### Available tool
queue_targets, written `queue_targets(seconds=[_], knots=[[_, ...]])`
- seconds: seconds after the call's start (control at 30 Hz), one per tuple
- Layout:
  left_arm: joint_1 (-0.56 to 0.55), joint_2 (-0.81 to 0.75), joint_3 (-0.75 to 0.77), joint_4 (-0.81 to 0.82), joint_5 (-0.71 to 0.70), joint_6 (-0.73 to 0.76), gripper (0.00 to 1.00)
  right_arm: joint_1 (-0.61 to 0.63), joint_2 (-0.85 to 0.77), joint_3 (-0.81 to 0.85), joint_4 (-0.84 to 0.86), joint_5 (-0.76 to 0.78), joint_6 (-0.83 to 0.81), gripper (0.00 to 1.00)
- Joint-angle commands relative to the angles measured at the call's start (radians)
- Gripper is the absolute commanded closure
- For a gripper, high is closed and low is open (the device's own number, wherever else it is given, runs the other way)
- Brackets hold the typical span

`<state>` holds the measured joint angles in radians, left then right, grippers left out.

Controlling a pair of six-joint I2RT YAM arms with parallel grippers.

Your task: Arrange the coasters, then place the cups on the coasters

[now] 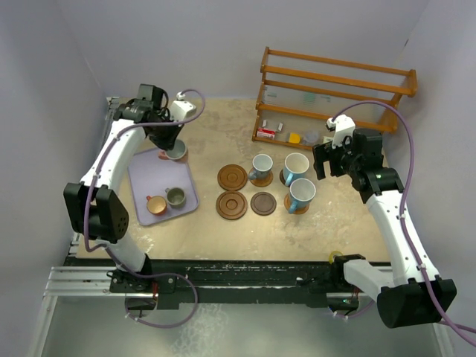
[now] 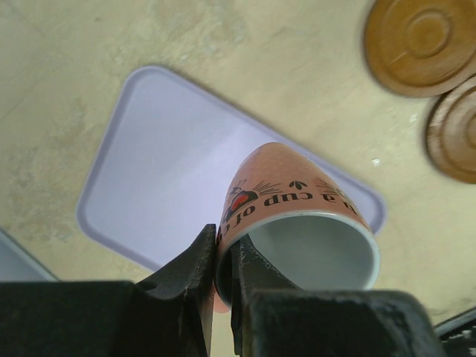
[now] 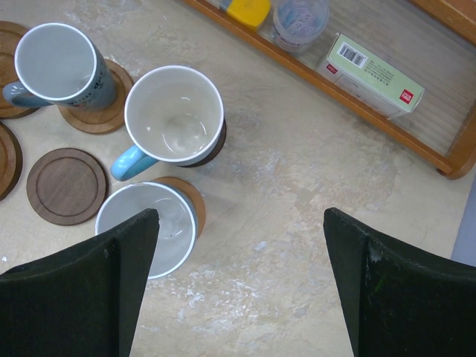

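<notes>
Pink cup (image 2: 297, 201): dark lettering, pale inside, tilted, rim pinched in left gripper (image 2: 224, 256), over lavender tray (image 2: 163, 149).
Copper cup (image 1: 156, 205), grey-green cup (image 1: 176, 196): upright, side by side on tray.
Pale-blue cup (image 1: 262, 165), white cup (image 1: 296, 166) with blue handle, light-blue cup (image 1: 303, 193): upright, each on own coaster, clustered right of centre.
Bare coasters just left of cluster: far grooved coaster (image 1: 232, 177), near grooved coaster (image 1: 231, 205), smaller dark coaster (image 1: 263, 203).

The pink cup (image 2: 297, 182) reads "a cup of" (upside down).
</notes>
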<state>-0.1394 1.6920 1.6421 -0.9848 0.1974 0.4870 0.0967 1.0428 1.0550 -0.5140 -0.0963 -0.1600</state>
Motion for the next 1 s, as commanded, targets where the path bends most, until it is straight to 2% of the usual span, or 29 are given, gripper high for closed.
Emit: queue_targets(seconds=[0.0, 0.17, 0.3, 0.47, 0.8, 0.97], knots=[[-0.072, -0.054, 0.033, 0.02, 0.01, -0.192, 0.97, -0.005, -0.009, 0.013, 0.022, 0.007, 0.006, 0.06], [-0.179, -0.087, -0.011, 0.095, 0.009, -0.308, 0.97, -0.006, -0.01, 0.007, 0.033, 0.042, -0.009, 0.06], [-0.296, -0.077, -0.005, 0.12, -0.053, -0.371, 0.97, -0.01, -0.004, 0.004, 0.04, 0.065, -0.027, 0.05], [-0.391, -0.06, -0.028, 0.187, -0.076, -0.471, 0.97, -0.013, -0.011, -0.009, 0.06, 0.067, -0.042, 0.05], [-0.596, 0.057, -0.023, 0.263, -0.128, -0.621, 0.97, -0.029, 0.001, -0.017, 0.071, 0.084, -0.047, 0.04], [-0.651, 0.103, -0.018, 0.31, -0.144, -0.704, 0.97, -0.037, 0.007, -0.018, 0.071, 0.087, -0.046, 0.04]])
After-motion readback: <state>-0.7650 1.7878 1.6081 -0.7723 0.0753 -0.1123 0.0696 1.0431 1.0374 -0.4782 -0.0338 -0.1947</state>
